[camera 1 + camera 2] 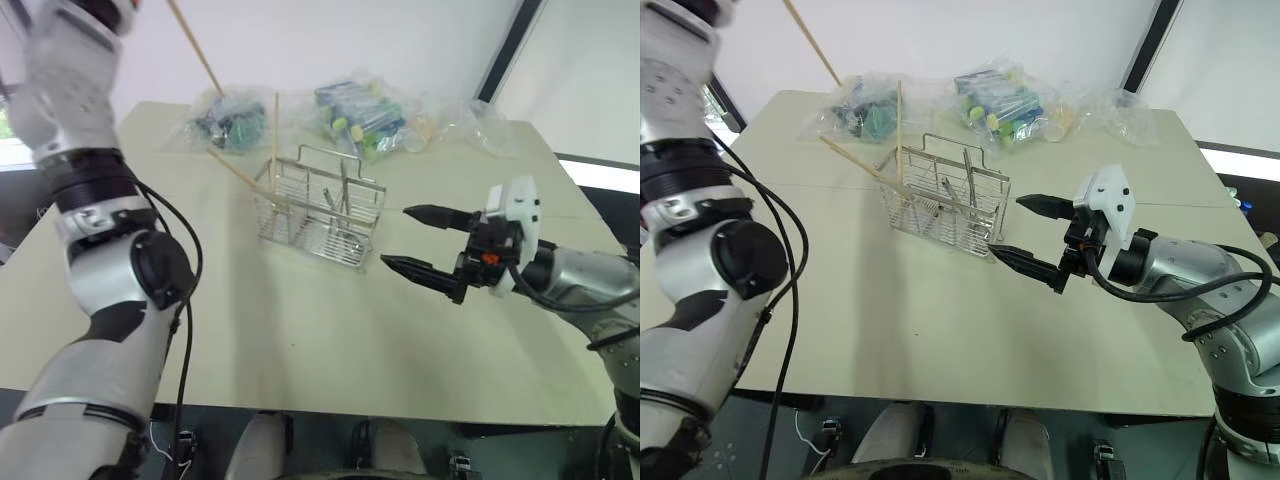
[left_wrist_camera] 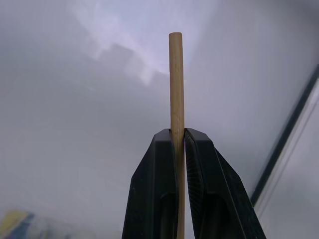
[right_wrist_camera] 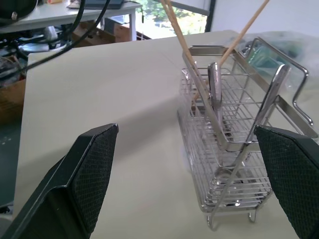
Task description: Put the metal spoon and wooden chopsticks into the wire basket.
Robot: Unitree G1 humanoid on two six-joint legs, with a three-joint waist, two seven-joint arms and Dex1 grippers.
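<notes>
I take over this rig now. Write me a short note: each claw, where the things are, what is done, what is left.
Left claw: shut on one wooden chopstick, held high above the table's far left.
Right claw: open, empty, level beside the wire basket.
Done: two chopsticks stand in the basket, leaning out over its rim; the metal spoon is inside too.
Left: bring the held chopstick down into the basket and release it.

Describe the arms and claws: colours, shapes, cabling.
Both arms have silver-grey shells with black joints. A loose black cable runs along the left arm. The right claw has two tapered black fingers, a white wrist housing with an orange spot, and mesh-textured pads.
</notes>
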